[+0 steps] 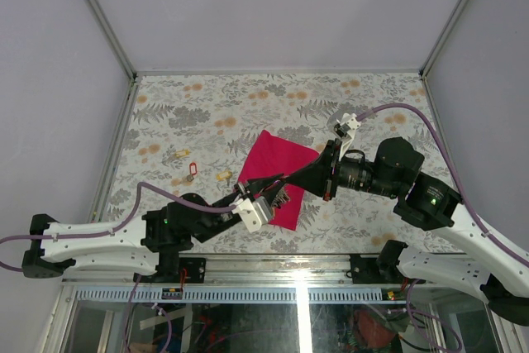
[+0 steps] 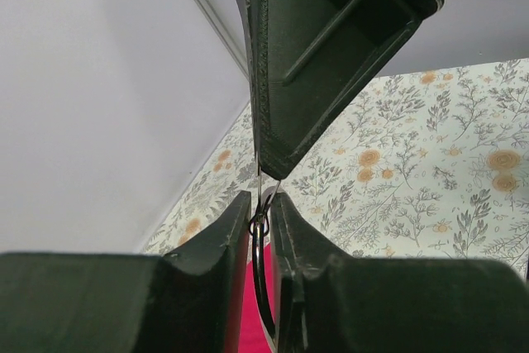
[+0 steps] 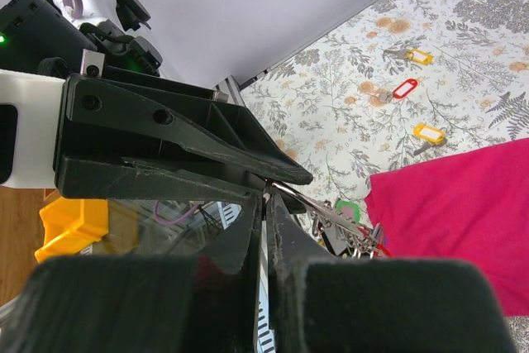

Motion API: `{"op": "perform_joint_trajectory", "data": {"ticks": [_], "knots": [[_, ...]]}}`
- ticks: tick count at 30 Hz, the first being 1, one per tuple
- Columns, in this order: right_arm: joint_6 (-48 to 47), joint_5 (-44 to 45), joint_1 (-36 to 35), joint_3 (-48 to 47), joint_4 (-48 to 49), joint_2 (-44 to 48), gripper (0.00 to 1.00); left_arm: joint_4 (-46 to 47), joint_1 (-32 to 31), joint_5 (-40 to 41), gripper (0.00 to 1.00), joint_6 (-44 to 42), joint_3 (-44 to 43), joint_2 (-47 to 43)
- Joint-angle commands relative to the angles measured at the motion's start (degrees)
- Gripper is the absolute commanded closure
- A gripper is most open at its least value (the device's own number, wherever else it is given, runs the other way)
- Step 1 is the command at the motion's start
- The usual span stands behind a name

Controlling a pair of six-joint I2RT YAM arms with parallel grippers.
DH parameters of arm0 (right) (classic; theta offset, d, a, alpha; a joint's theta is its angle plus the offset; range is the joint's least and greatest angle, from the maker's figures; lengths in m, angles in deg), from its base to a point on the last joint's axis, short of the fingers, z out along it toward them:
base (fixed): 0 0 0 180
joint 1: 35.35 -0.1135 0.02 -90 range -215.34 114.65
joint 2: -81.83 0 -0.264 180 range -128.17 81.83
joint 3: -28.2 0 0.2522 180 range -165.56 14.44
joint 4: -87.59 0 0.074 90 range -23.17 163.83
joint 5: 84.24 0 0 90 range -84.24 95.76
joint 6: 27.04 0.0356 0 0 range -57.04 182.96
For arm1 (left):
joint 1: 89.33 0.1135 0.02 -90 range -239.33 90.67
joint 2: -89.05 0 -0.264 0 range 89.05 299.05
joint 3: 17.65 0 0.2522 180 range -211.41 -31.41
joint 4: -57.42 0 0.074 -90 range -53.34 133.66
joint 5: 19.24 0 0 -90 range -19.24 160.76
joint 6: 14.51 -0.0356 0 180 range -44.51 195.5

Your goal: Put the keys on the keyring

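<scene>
One floral table bears a magenta cloth, and both arms meet over the middle of the cloth. Left gripper: fingers nearly together, pinching the thin wire of the keyring, whose bunch of tags hangs at the cloth's edge. Right gripper: jaws fully closed, tip pinching the ring's thin wire too. Three tagged keys lie loose on the table, left of the cloth
</scene>
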Motion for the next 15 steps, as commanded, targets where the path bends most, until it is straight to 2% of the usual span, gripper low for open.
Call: {"op": "perform_joint_trajectory", "data": {"ticks": [1,5,10,15], "knots": [[0.3,-2.8,-0.1,-2.0,4.4,0.7,1.0,2.2,0.2,2.5,0.89,-0.8,-2.2,-0.3],[0.3,-2.8,-0.2,-1.9,4.4,0.7,1.0,2.2,0.2,2.7,1.0,-0.6,-2.3,-0.6],[0.0,-2.5,-0.2,-1.8,4.2,0.7,1.0,2.3,0.2,2.0,1.0,-0.6,-2.2,-0.9],[-0.5,-1.2,-0.1,-2.0,4.0,0.9,0.93,0.9,0.2,1.2,1.0,-0.9,-2.6,-1.0]]}}
